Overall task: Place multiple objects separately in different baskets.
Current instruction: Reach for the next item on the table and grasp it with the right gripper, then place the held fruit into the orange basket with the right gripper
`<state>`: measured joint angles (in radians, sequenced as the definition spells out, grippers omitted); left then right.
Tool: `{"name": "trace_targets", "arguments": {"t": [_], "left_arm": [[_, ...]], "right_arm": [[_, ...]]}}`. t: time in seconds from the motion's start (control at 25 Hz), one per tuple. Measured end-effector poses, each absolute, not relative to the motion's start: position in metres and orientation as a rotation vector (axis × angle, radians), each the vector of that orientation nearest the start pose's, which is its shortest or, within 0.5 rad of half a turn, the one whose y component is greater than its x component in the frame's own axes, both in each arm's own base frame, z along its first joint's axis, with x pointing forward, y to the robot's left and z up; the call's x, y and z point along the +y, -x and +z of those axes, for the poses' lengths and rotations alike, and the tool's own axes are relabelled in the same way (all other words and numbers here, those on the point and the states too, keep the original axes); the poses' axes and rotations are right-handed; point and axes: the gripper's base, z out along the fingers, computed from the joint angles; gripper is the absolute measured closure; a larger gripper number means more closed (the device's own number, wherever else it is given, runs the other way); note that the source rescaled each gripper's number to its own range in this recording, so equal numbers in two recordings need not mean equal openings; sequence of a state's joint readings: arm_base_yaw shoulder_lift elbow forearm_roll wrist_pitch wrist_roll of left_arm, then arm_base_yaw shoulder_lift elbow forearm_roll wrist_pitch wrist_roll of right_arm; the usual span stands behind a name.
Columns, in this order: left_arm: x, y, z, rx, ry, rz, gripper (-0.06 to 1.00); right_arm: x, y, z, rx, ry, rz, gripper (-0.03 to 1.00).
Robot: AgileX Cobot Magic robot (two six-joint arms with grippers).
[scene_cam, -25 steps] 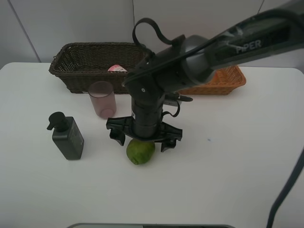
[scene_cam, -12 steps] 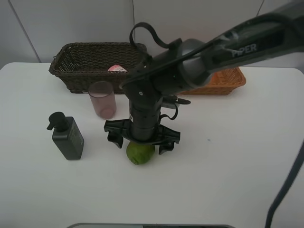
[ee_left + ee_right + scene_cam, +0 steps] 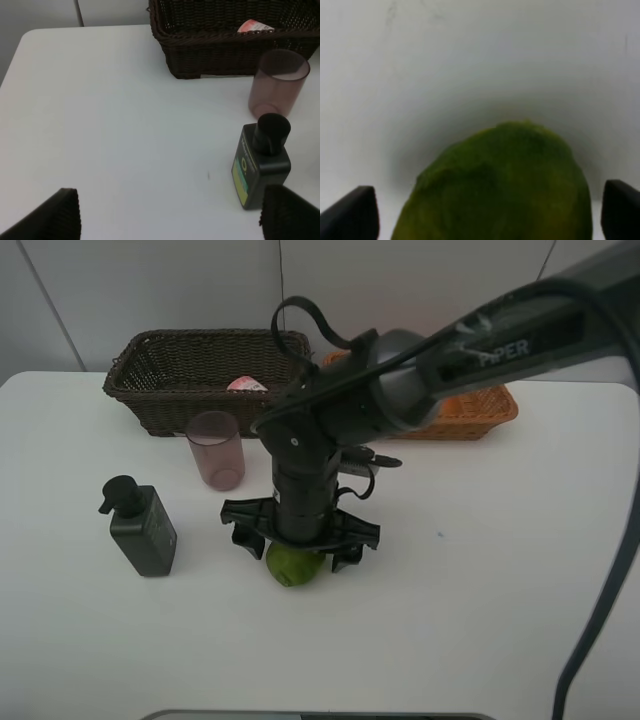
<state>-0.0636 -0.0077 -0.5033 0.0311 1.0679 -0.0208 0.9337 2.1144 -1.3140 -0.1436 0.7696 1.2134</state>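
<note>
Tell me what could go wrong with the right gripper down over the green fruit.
The green fruit is round and lies loose between the open fingers of the right gripper, so it might roll or squirt out as they close. The pink cup stands close beside the right arm, so a swing toward the dark basket could tip it.

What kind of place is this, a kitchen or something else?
Probably a robot test bench in a lab, not a kitchen: a plain white table, a black robot arm, and staged props like the dark brown wicker basket and green round fruit.
</note>
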Motion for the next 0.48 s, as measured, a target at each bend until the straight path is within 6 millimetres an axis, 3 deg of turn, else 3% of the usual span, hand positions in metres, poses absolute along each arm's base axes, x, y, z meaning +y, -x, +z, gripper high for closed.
{"name": "trace_targets", "arguments": {"t": [0.04, 0.08, 0.48], "left_arm": [[0.0029, 0.0066, 0.2776, 2.04, -0.042, -0.016, 0.01], [0.0029, 0.0066, 0.2776, 2.04, -0.042, -0.016, 0.01], [0.0029, 0.0066, 0.2776, 2.04, -0.042, -0.016, 0.01]], "right_arm": [[0.3094, -0.24, 0.1071, 2.997, -0.274, 0.043, 0.38], [0.3096, -0.2397, 0.1071, 3.0, -0.283, 0.046, 0.43], [0.311, -0.2382, 0.1069, 3.015, -0.318, 0.069, 0.43]]}}
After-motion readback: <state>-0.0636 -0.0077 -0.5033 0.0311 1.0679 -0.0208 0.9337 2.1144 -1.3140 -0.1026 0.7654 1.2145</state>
